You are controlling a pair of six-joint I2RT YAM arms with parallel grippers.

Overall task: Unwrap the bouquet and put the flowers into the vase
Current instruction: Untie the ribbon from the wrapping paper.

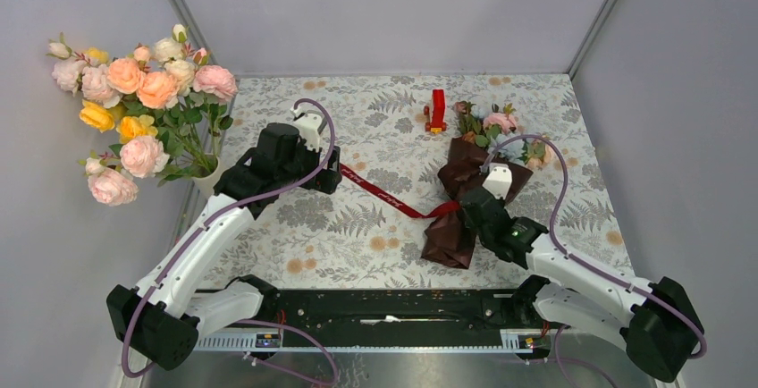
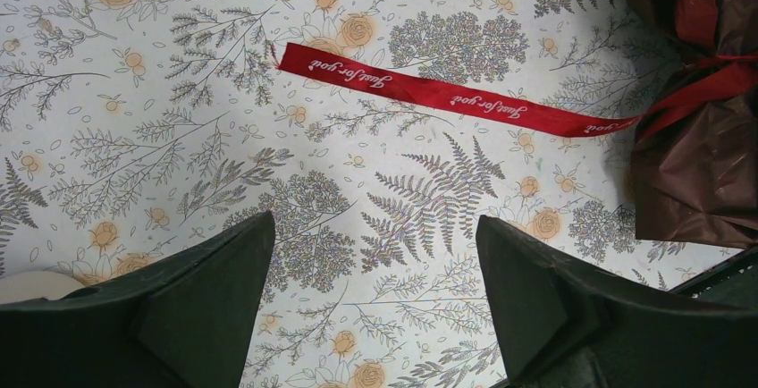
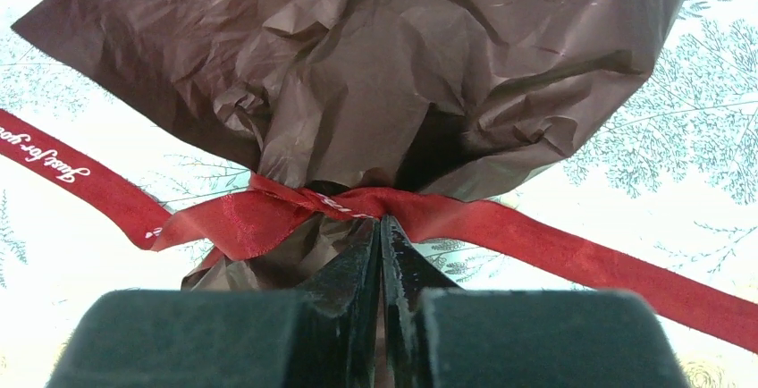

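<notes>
The bouquet [image 1: 460, 172] lies at the right middle of the table in dark red crinkly paper [image 3: 375, 66]. Its flowers [image 1: 497, 123] point toward the far side. A red ribbon [image 3: 527, 234] is tied round its neck, and one tail [image 1: 380, 194] runs left across the cloth. My right gripper [image 3: 381, 220] is shut, with its tips pinched at the ribbon's knot. My left gripper [image 2: 375, 227] hovers open above the cloth near the ribbon tail [image 2: 447, 97], holding nothing. The white vase [image 1: 207, 179] stands at the left edge, mostly hidden by the roses in it.
A large bunch of peach, pink and yellow roses [image 1: 143, 93] rises at the far left in the vase. A small red upright object [image 1: 437, 109] stands at the back, just left of the flowers. Grey walls close in the table on three sides.
</notes>
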